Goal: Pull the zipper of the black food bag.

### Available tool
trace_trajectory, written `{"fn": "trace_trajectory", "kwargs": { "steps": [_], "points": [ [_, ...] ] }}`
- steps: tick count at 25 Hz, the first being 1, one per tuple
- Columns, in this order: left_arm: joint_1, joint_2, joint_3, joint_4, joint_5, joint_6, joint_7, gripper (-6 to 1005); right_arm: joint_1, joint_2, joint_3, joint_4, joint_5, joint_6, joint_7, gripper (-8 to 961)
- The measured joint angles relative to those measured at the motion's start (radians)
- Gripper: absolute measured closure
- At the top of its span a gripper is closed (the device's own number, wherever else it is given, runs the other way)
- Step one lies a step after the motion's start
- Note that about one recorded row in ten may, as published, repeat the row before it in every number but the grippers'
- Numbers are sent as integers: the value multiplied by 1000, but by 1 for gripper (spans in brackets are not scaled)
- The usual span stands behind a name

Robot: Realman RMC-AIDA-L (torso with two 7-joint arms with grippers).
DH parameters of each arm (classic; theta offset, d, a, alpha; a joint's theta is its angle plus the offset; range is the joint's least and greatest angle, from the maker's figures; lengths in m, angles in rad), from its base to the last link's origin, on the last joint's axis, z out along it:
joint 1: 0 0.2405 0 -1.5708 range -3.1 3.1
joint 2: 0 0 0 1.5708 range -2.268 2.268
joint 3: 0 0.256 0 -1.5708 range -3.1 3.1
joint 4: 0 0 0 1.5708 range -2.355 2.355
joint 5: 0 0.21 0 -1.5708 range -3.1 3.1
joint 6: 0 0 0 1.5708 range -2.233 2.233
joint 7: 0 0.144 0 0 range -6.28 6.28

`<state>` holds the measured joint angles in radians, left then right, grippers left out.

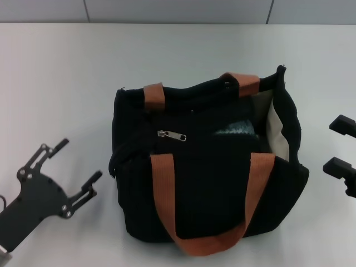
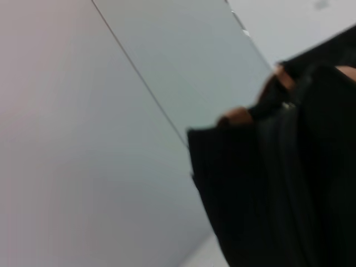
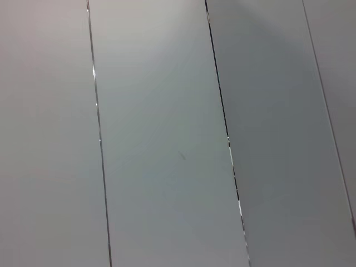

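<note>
No pull is judged to have begun: toward the near left corner of the tabletop the left gripper is seen with its fingers spread open, holding and touching nothing, just beside the black food bag. The bag sits mid-tabletop with the zipper on its top toward the left end, its mouth gaping at the right end, so the whole stroke is judged outstanding. At the right edge the right gripper is noted likewise open, empty and clear of the bag.

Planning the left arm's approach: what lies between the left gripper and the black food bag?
Bare white table; the head view shows nothing between the left gripper and the black food bag.
</note>
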<state>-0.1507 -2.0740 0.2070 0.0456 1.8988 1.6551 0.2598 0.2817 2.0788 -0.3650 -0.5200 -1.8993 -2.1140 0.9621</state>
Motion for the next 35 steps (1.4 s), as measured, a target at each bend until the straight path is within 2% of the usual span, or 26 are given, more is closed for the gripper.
{"fn": "trace_trajectory", "kwargs": {
  "steps": [1, 5, 12, 20, 26, 28, 31, 35],
  "points": [
    [0, 0, 0, 0, 0, 0, 0, 189, 0, 0, 0, 0, 0, 0, 0, 244],
    [-37, -2, -42, -97, 2, -3, 194, 188, 1, 1, 0, 5, 1, 0, 0, 244],
    [-49, -3, -106, -112, -5, 63, 199, 188, 1, 3, 8, 8, 3, 0, 1, 244],
    [-47, -3, -121, -113, -4, 98, 192, 189, -5, 2, 29, 17, 5, 0, 1, 244],
    [-21, 1, -77, -87, 20, 60, 198, 188, -14, 0, 39, 17, 5, 0, 4, 245],
    [-1, 2, -9, -69, 26, 41, 205, 188, -16, 0, 40, 17, 5, -1, 4, 245],
    [-2, 0, 24, -66, 26, 30, 228, 189, -13, 0, 40, 17, 5, -2, 4, 245],
    [-27, -4, 19, -97, 23, -2, 269, 189, -10, 0, 38, 17, 4, -2, 6, 245]
  ]
}}
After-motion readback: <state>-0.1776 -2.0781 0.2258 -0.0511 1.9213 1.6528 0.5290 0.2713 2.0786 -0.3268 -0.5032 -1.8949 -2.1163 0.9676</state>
